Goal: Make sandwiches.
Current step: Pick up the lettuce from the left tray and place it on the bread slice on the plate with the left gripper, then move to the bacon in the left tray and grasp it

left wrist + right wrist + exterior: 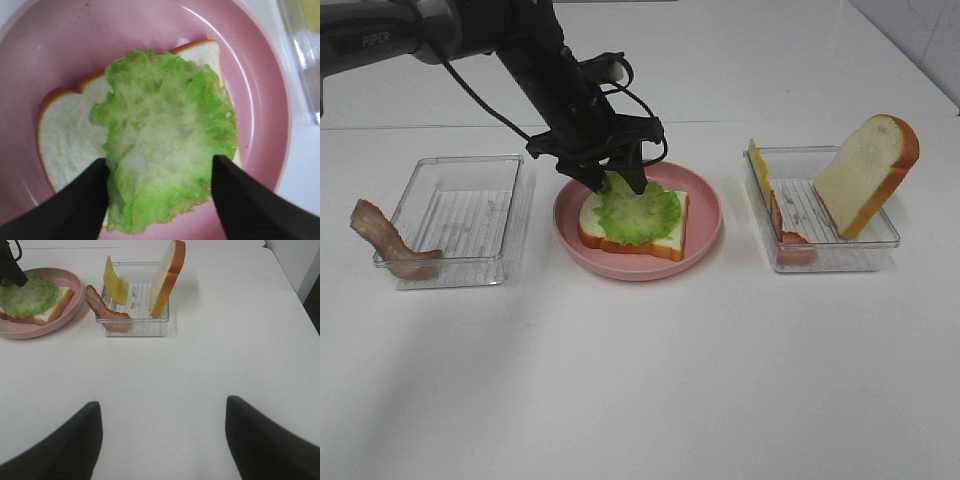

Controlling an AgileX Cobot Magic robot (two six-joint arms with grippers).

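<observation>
Sandwich (pixel 665 240) so far: white, orange-crusted bread slice under ruffled green lettuce leaf (pixel 640 212), on round pink plate (pixel 705 215) mid-table. Black left gripper (pixel 620 186) sits over the plate's far edge, jaws apart astride the leaf. Right gripper (pixel 162 402) jaws wide over the white table. Left clear plastic tray (pixel 450 270): brown bacon strip (pixel 380 235) draped over its corner. Right clear tray (pixel 820 262): yellow cheese (pixel 758 165), reddish bacon strip (pixel 790 245) and second bread slice (pixel 865 170) leaning.

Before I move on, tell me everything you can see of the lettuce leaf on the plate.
The lettuce is one ruffled leaf, bright green at the rim, paler in the middle, looking like soft plastic. It lies flat on the bread slice in the pink plate, covering much of it and overhanging one edge. The left tool hovers open, fingers astride the leaf's edge; contact is unclear.
</observation>
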